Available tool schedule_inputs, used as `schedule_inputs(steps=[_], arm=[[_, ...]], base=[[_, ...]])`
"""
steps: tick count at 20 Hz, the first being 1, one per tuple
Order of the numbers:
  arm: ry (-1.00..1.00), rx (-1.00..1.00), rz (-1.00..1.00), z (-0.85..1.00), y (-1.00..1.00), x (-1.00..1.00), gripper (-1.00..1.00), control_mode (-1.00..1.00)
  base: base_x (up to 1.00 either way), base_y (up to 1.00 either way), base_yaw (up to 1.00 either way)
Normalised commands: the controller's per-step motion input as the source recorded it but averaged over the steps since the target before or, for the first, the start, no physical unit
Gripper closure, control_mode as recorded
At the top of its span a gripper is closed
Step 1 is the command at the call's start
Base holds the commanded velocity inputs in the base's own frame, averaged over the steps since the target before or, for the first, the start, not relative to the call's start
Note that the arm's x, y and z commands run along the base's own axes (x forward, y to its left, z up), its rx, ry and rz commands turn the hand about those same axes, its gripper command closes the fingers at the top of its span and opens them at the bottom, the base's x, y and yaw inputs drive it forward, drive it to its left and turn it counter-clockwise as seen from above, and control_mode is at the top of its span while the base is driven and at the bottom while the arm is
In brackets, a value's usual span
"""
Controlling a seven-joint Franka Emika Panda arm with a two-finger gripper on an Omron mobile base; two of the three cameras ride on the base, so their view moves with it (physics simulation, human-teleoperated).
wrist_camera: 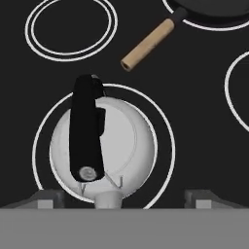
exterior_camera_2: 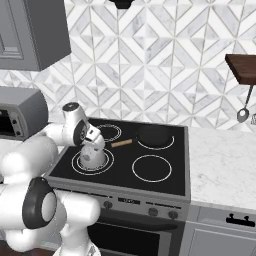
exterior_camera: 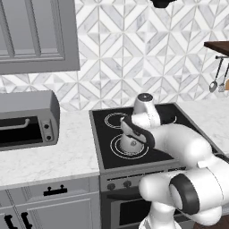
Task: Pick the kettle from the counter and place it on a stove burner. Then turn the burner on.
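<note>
The silver-grey kettle [wrist_camera: 121, 141] stands upright inside the large double-ring stove burner [wrist_camera: 165, 121] at the front left of the black cooktop, its black handle running across its dome. My gripper [wrist_camera: 124, 200] hovers just above it, open, with the fingertips [wrist_camera: 46, 199] spread wide to either side and nothing held between them. From the base views the kettle [exterior_camera_2: 90, 156] [exterior_camera: 129, 144] sits under my gripper [exterior_camera_2: 92, 142] [exterior_camera: 132, 138], partly hidden by the wrist. The white marble counter [exterior_camera: 53, 156] flanks the stove.
A dark pan [exterior_camera_2: 154, 134] with a wooden handle [wrist_camera: 148, 44] rests on the rear right burner, handle pointing toward the kettle. Stove knobs [exterior_camera_2: 107, 204] line the front panel. A toaster oven [exterior_camera: 27, 120] stands on the left counter. Utensils [exterior_camera: 214, 85] hang at right.
</note>
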Motion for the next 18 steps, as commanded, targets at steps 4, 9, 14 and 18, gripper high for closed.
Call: schedule_inputs(steps=[4,9,14,18], arm=[[-0.2,0.0,0.05,0.5,0.0,-1.0,-1.0,-1.0],[-0.24,0.0,0.08,0.54,0.06,-1.0,-1.0,-1.0],[-0.08,-0.11,0.23,-0.04,0.37,-1.0,-1.0,-1.0],[0.0,-0.2,0.32,-0.35,0.78,-1.0,-1.0,-1.0]], base=[[0.0,0.0,0.0],[0.0,0.0,0.0],[0.0,0.0,0.0],[0.0,0.0,0.0]])
